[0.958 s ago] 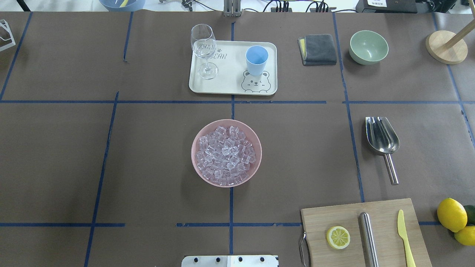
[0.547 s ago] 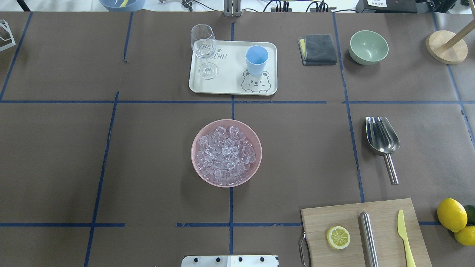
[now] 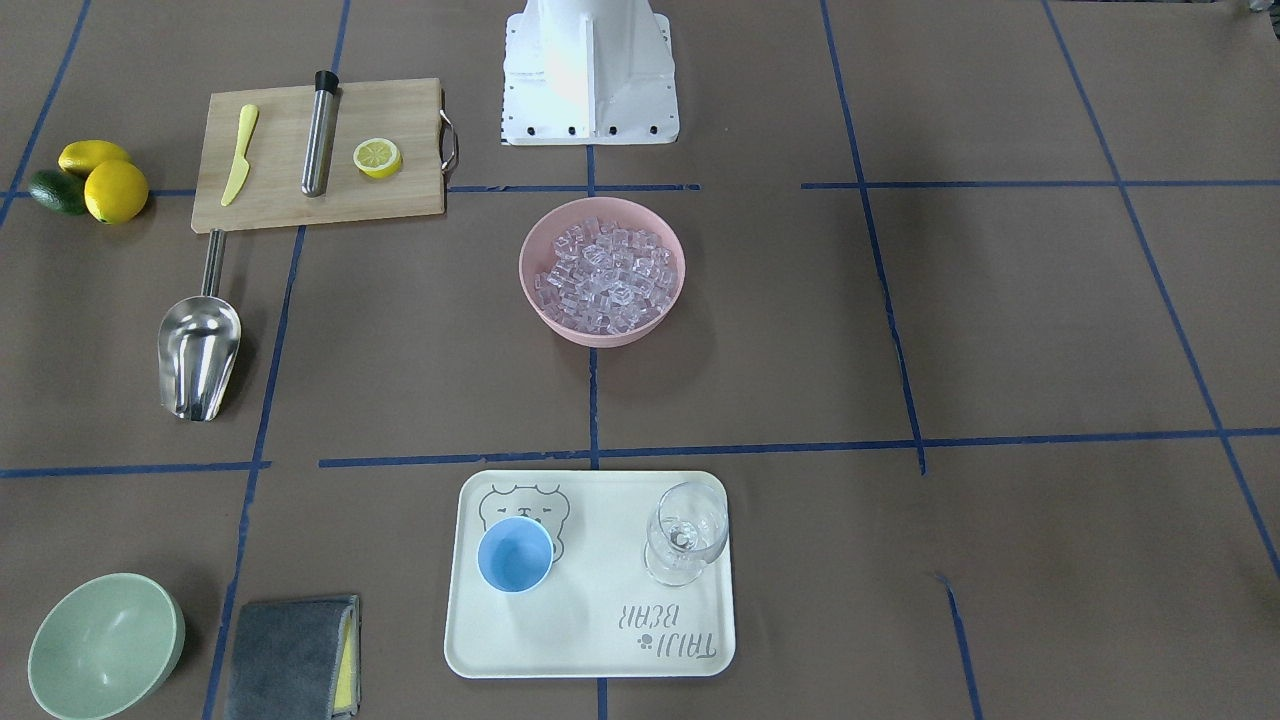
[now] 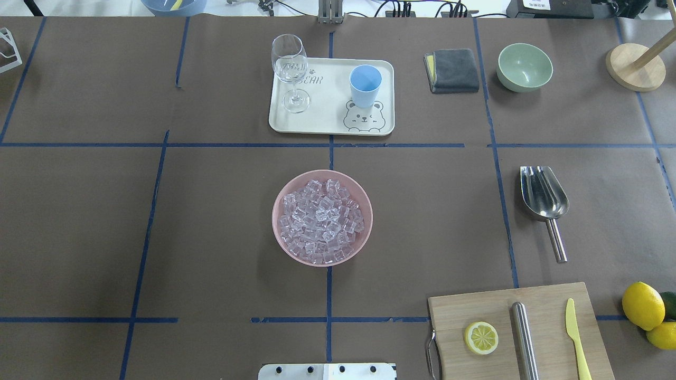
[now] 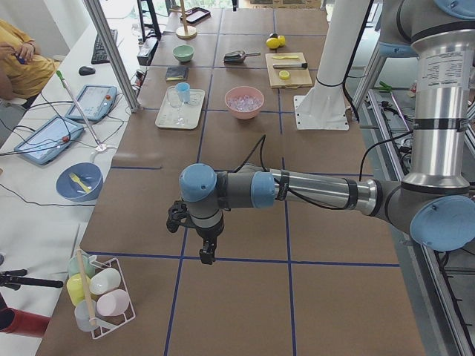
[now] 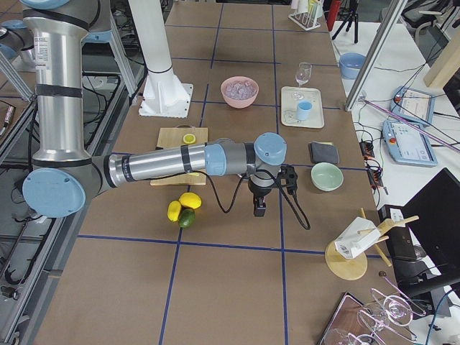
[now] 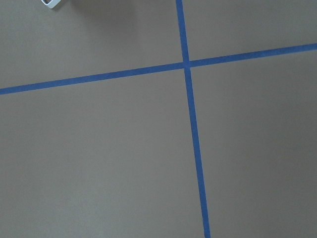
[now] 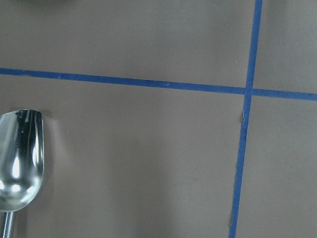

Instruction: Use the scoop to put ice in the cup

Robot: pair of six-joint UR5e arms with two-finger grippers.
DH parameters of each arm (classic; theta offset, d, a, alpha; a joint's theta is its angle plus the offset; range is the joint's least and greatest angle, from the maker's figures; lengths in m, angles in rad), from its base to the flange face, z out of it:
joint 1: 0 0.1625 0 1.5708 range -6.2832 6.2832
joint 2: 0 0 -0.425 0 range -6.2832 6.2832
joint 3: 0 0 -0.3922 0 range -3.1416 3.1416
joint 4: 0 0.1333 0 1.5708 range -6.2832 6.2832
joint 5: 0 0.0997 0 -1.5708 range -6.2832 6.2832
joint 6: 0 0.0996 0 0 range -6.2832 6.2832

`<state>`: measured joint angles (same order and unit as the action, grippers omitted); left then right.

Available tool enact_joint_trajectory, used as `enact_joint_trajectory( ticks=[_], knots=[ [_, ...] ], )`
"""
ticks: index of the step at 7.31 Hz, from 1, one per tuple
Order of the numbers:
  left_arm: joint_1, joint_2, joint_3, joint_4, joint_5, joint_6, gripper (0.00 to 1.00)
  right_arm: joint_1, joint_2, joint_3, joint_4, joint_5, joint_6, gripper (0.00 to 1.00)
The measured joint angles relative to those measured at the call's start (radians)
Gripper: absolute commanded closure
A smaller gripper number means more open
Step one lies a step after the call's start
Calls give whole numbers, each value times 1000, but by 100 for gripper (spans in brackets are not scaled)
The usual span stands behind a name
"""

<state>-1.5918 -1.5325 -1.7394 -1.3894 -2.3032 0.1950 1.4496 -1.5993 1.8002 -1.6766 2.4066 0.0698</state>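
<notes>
Lettering on the cream tray [image 4: 327, 120], beside a small paw mark and above a cartoon bear face: "BEAR" plainly, with an upper word, seemingly "TAIJI", half veiled in the overhead view by the wine glass [image 4: 289, 66]. Reads upside down from the front camera. White labels on the near arm in the left side view: too small to read.

Cup [image 4: 365, 84]: upright on the tray's right half in the overhead view, just above the bear face, apart from the glass. Ice [image 4: 321, 221]: heaped in the pink bowl [image 4: 275, 221] at table centre, well apart from the tray. Scoop [image 4: 544, 196]: flat on the brown paper off to the right, hollow side up, handle end near the cutting board [image 4: 459, 309]. Shows only partly in the right wrist view, bowl cut by the left edge, handle by the bottom edge.

Cutting board sliced off by the overhead frame's lower edge, along with the ends of the steel cylinder [image 4: 524, 338] and yellow knife [image 4: 574, 332]. Dark green fruit mostly hidden behind the lemons [image 4: 642, 305].

Left gripper [image 5: 207, 256]: hangs fingers-down over a blue tape line, far along the table from the tray, caught only by the side camera — cannot tell the jaw gap, but holding nothing. Right gripper [image 6: 259, 208]: hangs over bare paper between the lemons and the green bowl [image 4: 524, 66], likewise small and side-on — cannot tell the jaw gap either, but also holding nothing.
</notes>
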Motion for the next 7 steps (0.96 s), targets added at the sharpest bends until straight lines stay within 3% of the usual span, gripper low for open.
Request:
enact_joint_trajectory(
  ticks=[4, 7],
  knots=[
    [6, -1, -69, -71, -6, -2, 0, -5, -13, -7, 75, 1, 4, 0],
    [144, -1, -73, -252, -127, -1, 0, -26, -23, 0, 116, 13, 8, 0]
  ],
)
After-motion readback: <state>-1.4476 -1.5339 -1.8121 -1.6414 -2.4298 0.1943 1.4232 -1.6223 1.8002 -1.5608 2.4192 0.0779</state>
